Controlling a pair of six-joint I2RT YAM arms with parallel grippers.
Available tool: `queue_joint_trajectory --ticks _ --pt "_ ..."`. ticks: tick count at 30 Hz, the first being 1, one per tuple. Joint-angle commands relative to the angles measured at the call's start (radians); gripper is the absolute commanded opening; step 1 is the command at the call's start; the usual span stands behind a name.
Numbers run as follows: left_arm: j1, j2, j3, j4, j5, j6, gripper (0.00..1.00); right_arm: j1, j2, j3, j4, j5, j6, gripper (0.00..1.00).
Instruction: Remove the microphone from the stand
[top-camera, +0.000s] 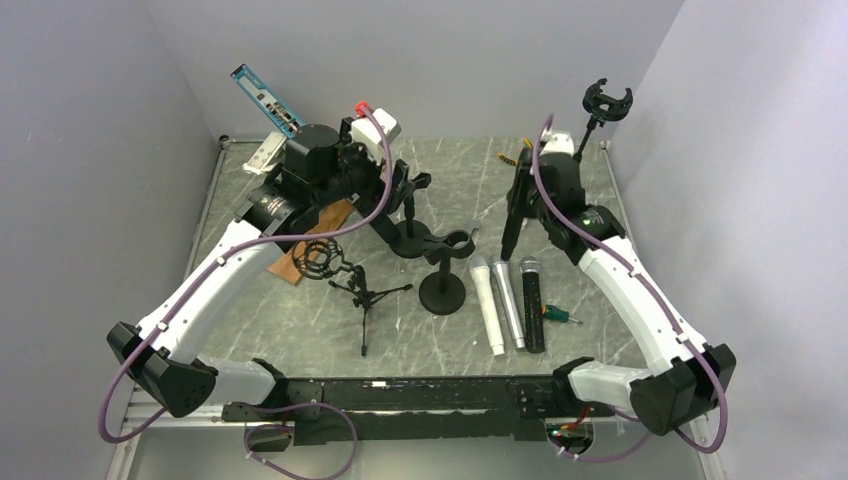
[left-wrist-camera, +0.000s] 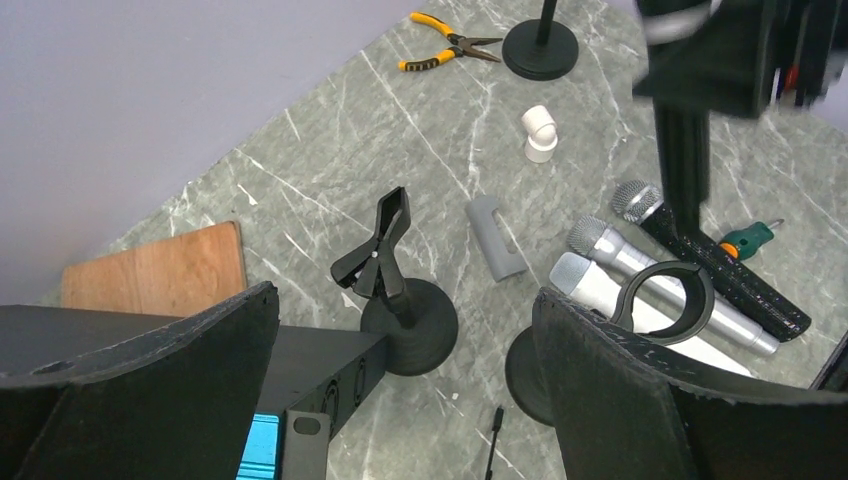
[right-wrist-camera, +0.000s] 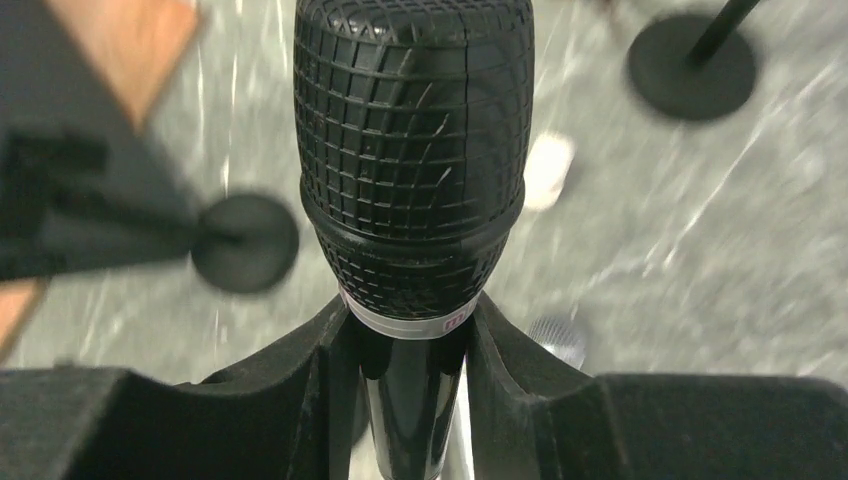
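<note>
My right gripper (right-wrist-camera: 415, 372) is shut on the black handle of a black microphone (right-wrist-camera: 410, 150), just below its mesh head. In the top view it (top-camera: 522, 200) holds the microphone (top-camera: 512, 228) upright above the table, right of the stands and clear of them. A black stand with an empty ring clip (top-camera: 450, 245) stands mid-table on a round base (top-camera: 442, 292). A second stand with a clamp clip (left-wrist-camera: 378, 250) stands beside it. My left gripper (left-wrist-camera: 400, 385) is wide open and empty above these two stands, and also shows in the top view (top-camera: 405, 190).
Three microphones, white (top-camera: 487, 305), silver (top-camera: 510, 305) and black (top-camera: 532, 305), lie side by side. A screwdriver (top-camera: 560, 314), pliers (left-wrist-camera: 450, 48), a white pipe elbow (left-wrist-camera: 540, 132), a grey piece (left-wrist-camera: 495, 237), a wooden board (left-wrist-camera: 155, 270), a tripod stand (top-camera: 365, 295) and a back-right stand (top-camera: 605, 102) are around.
</note>
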Motion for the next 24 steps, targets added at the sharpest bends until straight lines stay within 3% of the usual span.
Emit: queue_joint_trajectory --ticks 1,5,11,16,24 --pt "-0.02 -0.005 -0.008 0.025 -0.041 0.037 0.99 0.002 -0.042 -0.106 -0.188 -0.311 0.139 0.0" --pt "-0.041 -0.003 -0.008 0.02 -0.066 0.052 0.99 0.001 -0.035 -0.218 -0.194 -0.547 0.148 0.0" --pt "-0.074 0.0 -0.013 0.018 -0.092 0.075 1.0 0.003 0.012 -0.346 -0.153 -0.676 0.151 0.0" --pt "-0.091 0.0 -0.017 0.018 -0.112 0.087 0.99 0.01 0.063 -0.412 -0.044 -0.732 0.185 0.05" --pt "-0.098 -0.002 -0.019 0.019 -0.113 0.088 0.99 0.037 0.19 -0.408 -0.014 -0.686 0.156 0.14"
